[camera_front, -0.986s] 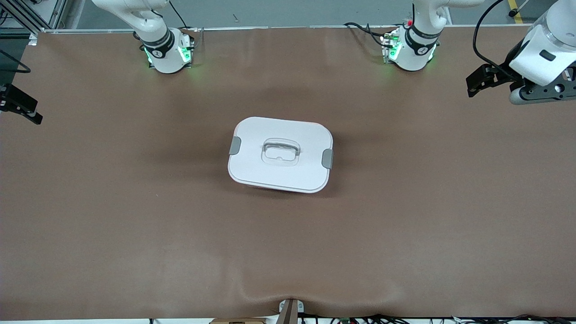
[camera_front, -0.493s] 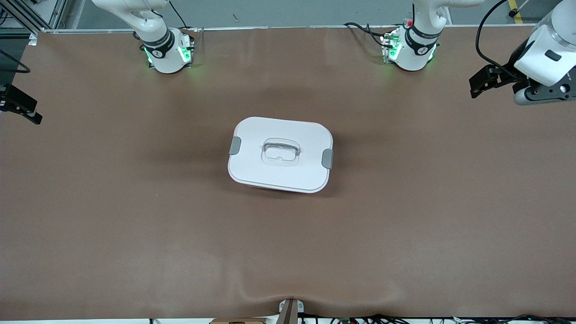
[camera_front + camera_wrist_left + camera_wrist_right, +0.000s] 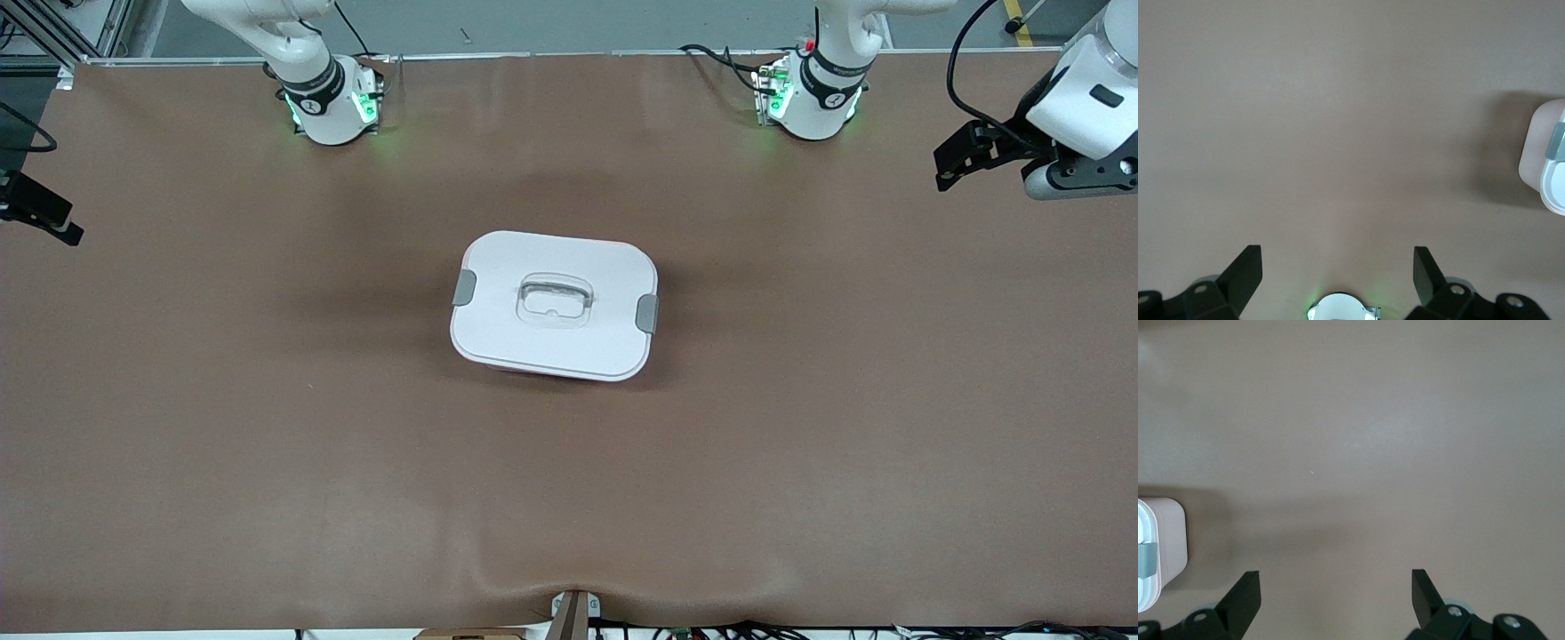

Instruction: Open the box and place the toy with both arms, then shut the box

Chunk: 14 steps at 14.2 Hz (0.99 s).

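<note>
Box: a rounded-rectangular pale pink translucent plastic box (image 3: 553, 305) is seen mid-table on the brown table covering (image 3: 267, 444), closed by its white lid (image 3: 533, 342).
Lid fittings: 2 grey side clips are fitted, 1 toward the right arm's end (image 3: 464, 288) and 1 toward the left arm's end (image 3: 648, 313); a recessed clear handle (image 3: 555, 298) is set in the centre.
Toy: cannot be seen in any view.
Left arm: it is raised over the table's edge at its own end, well apart from the box, with its wrist turned sideways.
Left gripper (image 3: 1338, 267): its 2 black fingers (image 3: 1245, 270) are spread wide over bare covering, nothing between them.
Right arm: only a black part is seen at the table's edge at its own end.
Right gripper (image 3: 1336, 590): its fingers (image 3: 1426, 590) are parted wide and empty, above bare covering, with the box's clip end beside.
</note>
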### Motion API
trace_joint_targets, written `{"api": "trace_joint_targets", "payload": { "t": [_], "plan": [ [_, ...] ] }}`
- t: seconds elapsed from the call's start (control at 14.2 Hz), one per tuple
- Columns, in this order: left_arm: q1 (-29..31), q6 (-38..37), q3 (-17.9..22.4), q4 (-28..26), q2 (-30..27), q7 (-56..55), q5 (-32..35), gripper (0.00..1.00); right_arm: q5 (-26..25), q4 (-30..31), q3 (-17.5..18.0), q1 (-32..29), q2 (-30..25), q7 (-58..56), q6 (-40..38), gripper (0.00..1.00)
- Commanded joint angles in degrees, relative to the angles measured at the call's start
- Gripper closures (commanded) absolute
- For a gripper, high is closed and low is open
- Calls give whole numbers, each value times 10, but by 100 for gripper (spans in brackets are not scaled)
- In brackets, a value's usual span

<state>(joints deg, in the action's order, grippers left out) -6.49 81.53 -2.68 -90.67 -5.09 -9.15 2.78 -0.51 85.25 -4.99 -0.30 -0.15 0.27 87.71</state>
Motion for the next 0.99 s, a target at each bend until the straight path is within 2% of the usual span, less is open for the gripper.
{"api": "trace_joint_targets", "payload": {
  "t": [0.0,0.92],
  "plan": [
    [3,-6,2,17,9,15,-3,0,-5,1,2,-3,-2,12,-6,0],
    [2,-6,1,18,13,19,-9,0,-3,-3,2,-25,-2,12,-2,0]
  ]
}}
